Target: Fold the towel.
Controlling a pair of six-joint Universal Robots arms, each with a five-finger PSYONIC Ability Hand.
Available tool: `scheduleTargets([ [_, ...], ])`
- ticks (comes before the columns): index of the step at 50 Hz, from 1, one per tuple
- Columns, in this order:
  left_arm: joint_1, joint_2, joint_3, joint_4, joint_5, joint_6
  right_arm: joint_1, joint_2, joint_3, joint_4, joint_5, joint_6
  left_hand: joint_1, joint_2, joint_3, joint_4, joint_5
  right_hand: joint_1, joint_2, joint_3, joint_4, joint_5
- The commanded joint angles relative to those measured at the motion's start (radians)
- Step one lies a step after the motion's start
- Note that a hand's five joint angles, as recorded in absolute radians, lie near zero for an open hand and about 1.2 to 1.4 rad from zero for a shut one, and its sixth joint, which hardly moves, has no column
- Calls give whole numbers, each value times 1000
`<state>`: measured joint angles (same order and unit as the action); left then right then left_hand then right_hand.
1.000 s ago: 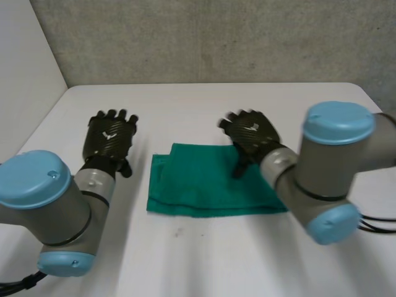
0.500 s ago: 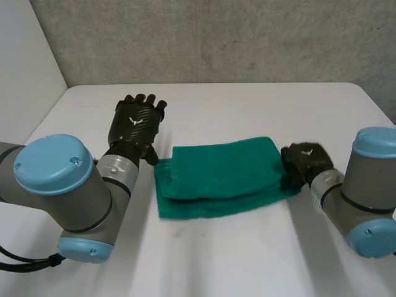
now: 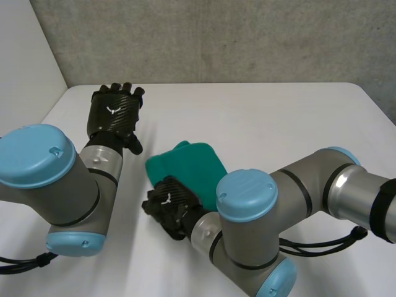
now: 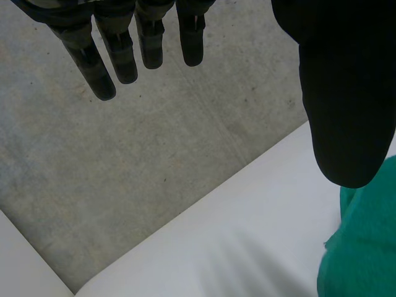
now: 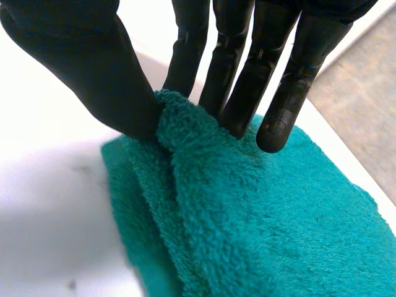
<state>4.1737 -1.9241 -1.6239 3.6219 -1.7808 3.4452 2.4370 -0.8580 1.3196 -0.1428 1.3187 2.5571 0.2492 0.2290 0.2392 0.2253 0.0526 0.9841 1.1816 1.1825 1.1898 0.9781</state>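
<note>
Nearest to us, the right arm [image 3: 247, 198] bends across the near side of the white table [image 3: 291, 124], its grey joints and light-blue caps large in the head view. It reaches leftward and ends in the right hand [image 3: 169, 207], which sits at the near edge of the green towel [image 3: 189, 167], a little left of the table's middle. In the right wrist view we see this hand grasping the towel. The thumb [image 5: 80, 62] presses one side of a raised fold of the fluffy cloth and the fingers [image 5: 238, 68] press the other, so the fold is pinched between them. Under that fold the towel shows stacked layers along its edge, and the rest of it lies on the table, stretching away from the hand toward the far right. Farther back and to the left, the left hand [image 3: 113, 117] is near the towel's far left end but apart from it, at the end of the left arm [image 3: 43, 173]. In the left wrist view its fingers are straight and released, holding nothing, and a bit of green towel lies just beside its thumb. This hand does not touch the table. Farthest of all, a grey concrete wall [image 3: 216, 37] rises behind the table's far edge.
</note>
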Motion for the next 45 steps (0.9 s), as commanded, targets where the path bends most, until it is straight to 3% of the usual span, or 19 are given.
scheduleTargets([
  [1, -12, -18, 13, 0, 8, 0, -111, -122, 27, -1, 157, 202, -36, -15, -26, -12, -14, -535, -732, -733, -740, -703],
  [12, -89, -49, 32, -80, 6, -61, -236, -187, 7, 17, 152, 477, -33, -13, -23, -9, -11, -738, -935, -936, -943, -906],
  [16, -103, -55, 55, -173, 8, -150, -256, -167, -29, 57, 116, 499, -33, -13, -23, -9, -11, -761, -959, -959, -967, -930],
  [21, -115, -130, 108, -336, 12, -276, -286, -33, -137, 179, 93, 512, -30, -10, -20, -6, -8, -810, -1007, -1008, -1015, -978],
  [26, -113, -219, 151, -445, 3, -301, -294, 100, -242, 308, 96, 503, -33, -13, -23, -9, -11, -810, -1007, -1008, -1015, -978],
  [33, -101, -243, 156, -482, 3, -297, -308, 114, -257, 330, 91, 503, -36, -15, -26, -12, -14, -810, -1007, -1008, -1015, -978],
  [36, -98, -186, 162, -482, 12, -297, -315, 81, -246, 322, 89, 508, -39, -18, -29, -15, -17, -810, -1007, -1008, -1015, -978],
  [39, -98, -120, 173, -482, 17, -296, -319, -38, -223, 299, 100, 511, -39, -18, -29, -15, -17, -810, -1007, -1008, -1015, -978],
  [45, -75, 22, 275, -485, 18, -297, -395, -318, -97, 107, 271, 514, -39, -18, -29, -15, -17, -810, -1007, -1008, -1015, -978],
])
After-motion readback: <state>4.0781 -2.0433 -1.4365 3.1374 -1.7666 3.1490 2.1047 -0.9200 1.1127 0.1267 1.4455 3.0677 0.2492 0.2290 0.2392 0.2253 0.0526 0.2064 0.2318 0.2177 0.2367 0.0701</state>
